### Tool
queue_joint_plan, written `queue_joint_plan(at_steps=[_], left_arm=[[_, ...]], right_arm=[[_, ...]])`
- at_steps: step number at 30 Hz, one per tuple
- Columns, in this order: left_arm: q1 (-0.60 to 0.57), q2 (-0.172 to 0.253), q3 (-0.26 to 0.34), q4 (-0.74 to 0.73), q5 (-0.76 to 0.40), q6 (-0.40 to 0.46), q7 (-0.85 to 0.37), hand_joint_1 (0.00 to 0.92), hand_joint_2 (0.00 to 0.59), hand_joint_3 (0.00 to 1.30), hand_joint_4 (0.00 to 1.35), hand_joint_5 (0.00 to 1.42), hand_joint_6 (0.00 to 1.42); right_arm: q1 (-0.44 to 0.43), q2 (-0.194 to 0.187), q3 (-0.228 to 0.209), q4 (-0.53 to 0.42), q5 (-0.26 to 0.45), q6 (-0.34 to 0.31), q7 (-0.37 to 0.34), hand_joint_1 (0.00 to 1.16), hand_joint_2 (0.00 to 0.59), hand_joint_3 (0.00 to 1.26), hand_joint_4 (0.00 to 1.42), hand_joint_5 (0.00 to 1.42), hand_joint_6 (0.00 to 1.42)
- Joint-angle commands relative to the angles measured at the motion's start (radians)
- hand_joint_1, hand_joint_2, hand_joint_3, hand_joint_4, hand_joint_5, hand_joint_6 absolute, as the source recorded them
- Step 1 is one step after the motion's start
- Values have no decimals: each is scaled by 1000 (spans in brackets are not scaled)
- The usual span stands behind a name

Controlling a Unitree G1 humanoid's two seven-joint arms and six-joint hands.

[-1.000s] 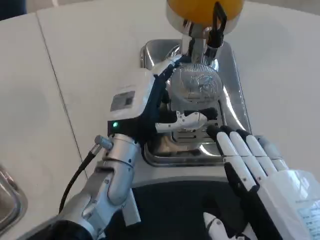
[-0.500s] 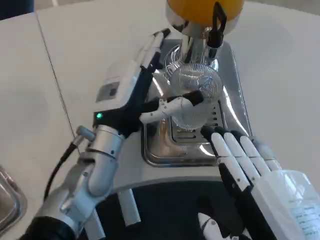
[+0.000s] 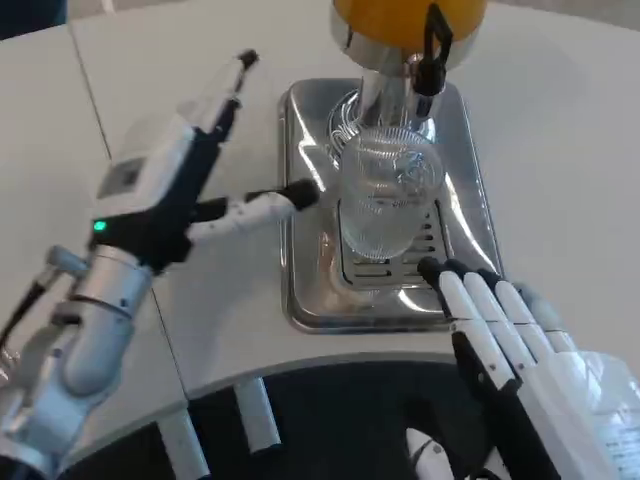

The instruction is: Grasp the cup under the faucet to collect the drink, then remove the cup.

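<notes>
Standing upright on the slotted grate of the shiny steel drip tray (image 3: 470,190), the clear ribbed plastic cup (image 3: 388,195) sits directly below the black-handled faucet (image 3: 432,52) of the dispenser, whose orange-filled globe (image 3: 405,18) tops a chrome neck. I cannot tell through the ribbed wall whether any drink is inside the cup. My left hand (image 3: 185,180) is off to the cup's left over the white table (image 3: 150,90), fingers spread and grasping nothing; its thumb reaches toward the tray's left rim, apart from the cup. My right hand (image 3: 520,350) lies at the tray's near right corner, fingers straight and side by side, released, their dark tips near the cup's base but seemingly not touching it.
</notes>
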Motion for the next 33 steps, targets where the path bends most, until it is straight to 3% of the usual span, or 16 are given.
queue_joint_plan(at_steps=[1, 4, 9, 17, 20, 26, 29, 31, 33], left_arm=[[98, 90, 38, -158, 80, 45, -8, 0, 0, 0, 0, 141, 113], [203, 132, 69, -290, 114, 84, -29, 0, 0, 0, 0, 153, 127], [343, 160, 125, -423, 122, 151, -75, 0, 0, 0, 0, 171, 127], [623, 202, 232, -708, 237, 220, -125, 0, 0, 0, 0, 3, 17], [749, 160, 249, -807, 303, 268, -119, 0, 0, 0, 0, 0, 0], [865, 76, 258, -878, 379, 272, -15, 0, 0, 0, 0, 0, 0], [896, 55, 243, -872, 403, 272, -4, 0, 0, 0, 0, 0, 0], [908, 46, 234, -864, 410, 271, -9, 0, 0, 0, 0, 0, 0], [922, 36, 230, -864, 398, 269, -22, 0, 0, 0, 0, 0, 0]], right_arm=[[7, 6, 1, -30, 9, 13, 10, 205, 575, 0, 0, 0, 0], [9, 7, 1, -35, 16, 17, 15, 205, 575, 0, 0, 0, 0], [12, 2, 12, -40, 19, 12, 21, 204, 575, 0, 0, 0, 0], [-15, 1, -5, -33, 42, 22, 21, 204, 575, 0, 0, 0, 0], [-48, 13, -13, -21, 62, 39, 23, 204, 575, 0, 0, 0, 0], [-97, 67, -11, -2, 137, 99, 10, 196, 580, 0, 0, 0, 0], [-125, 99, -12, 15, 182, 132, 0, 192, 579, 0, 0, 0, 0], [-154, 121, -18, 29, 216, 163, -3, 70, 535, 0, 0, 0, 0], [-228, 137, -36, 47, 244, 217, 21, 3, 535, 0, 0, 0, 0]])
